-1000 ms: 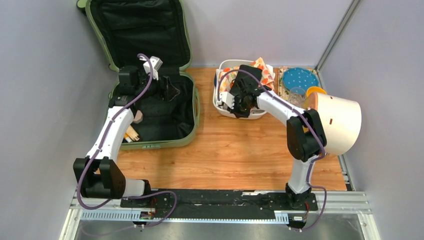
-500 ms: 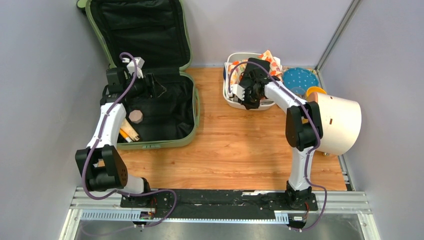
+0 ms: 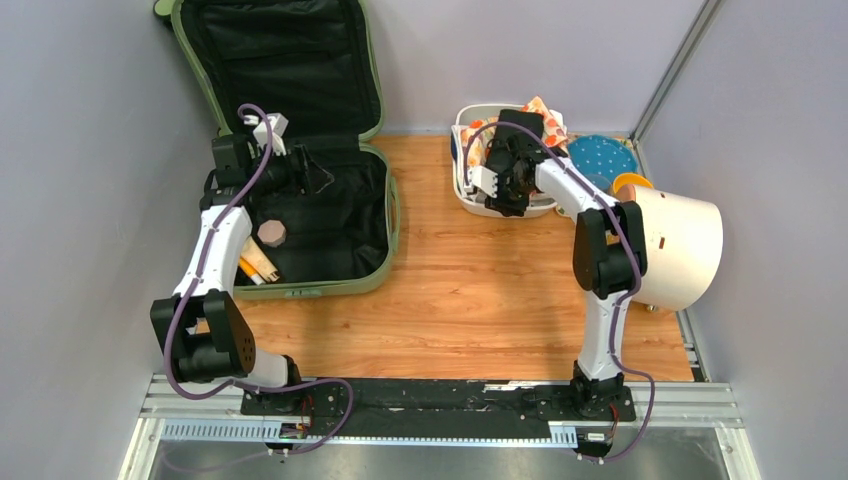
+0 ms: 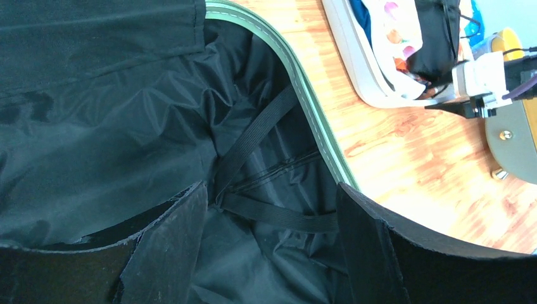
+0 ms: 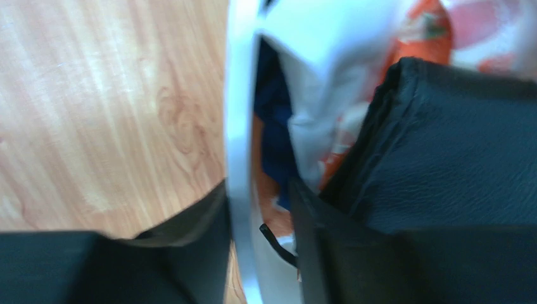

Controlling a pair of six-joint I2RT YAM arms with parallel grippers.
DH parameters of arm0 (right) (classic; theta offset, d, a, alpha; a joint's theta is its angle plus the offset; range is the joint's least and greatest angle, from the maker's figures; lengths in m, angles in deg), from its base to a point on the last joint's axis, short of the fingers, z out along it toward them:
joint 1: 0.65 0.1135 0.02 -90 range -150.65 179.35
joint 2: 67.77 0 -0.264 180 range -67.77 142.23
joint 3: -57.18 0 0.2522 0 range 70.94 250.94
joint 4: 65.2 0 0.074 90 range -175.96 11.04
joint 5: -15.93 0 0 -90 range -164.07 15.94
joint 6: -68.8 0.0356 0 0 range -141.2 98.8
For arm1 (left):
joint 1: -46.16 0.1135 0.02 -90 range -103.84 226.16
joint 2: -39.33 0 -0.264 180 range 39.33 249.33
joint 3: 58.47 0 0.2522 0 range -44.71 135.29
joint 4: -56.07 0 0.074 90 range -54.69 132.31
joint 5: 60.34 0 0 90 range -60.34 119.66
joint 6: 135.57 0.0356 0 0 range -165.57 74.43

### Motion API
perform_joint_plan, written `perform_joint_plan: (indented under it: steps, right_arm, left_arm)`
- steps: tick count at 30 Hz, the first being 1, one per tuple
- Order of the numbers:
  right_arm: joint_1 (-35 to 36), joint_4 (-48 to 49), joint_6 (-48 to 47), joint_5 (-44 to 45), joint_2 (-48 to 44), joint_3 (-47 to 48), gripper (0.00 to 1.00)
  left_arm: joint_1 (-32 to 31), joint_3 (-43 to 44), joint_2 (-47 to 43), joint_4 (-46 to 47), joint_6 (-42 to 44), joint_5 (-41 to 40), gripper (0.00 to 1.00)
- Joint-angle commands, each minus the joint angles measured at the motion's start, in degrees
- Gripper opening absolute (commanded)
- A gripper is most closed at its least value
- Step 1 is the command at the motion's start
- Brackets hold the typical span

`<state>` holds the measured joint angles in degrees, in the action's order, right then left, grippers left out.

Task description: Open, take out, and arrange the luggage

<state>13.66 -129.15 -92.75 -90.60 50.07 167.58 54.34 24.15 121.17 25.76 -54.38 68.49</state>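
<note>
The luggage is a sage-green suitcase lying open at the back left, its lid leaning on the wall. My left gripper is inside it near the hinge. In the left wrist view it is open and empty over the black lining and an elastic strap, with the green rim beyond. My right gripper is at the near rim of the white tub. In the right wrist view it is opening around the tub's rim, one finger inside and one outside.
A round pinkish lid and cream-orange tubes lie in the suitcase. The tub holds a patterned cloth and a black pouch. A blue dotted plate, a clear cup and a cream cylinder stand at the right.
My right gripper has carried the white tub right and back toward the wall. My left gripper moved left inside the suitcase a second ago, then held still.
</note>
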Motion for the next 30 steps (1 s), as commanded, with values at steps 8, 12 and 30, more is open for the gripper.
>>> perform_joint_plan:
  steps: [8,12,30]
  right_arm:
    - [-0.59,0.99,7.02,-9.97,-15.69,1.36,0.8]
    - [-0.86,-4.38,23.23,-15.97,-23.78,3.46,0.81]
    - [-47.07,-19.3,58.21,-11.24,-33.56,10.84,0.8]
  left_arm:
    - [0.16,0.22,-3.0,0.73,1.7,6.69,0.82]
    - [-0.01,-1.36,-4.06,1.7,1.17,9.68,0.82]
    - [-0.71,-3.38,-4.68,4.96,-1.73,13.2,0.81]
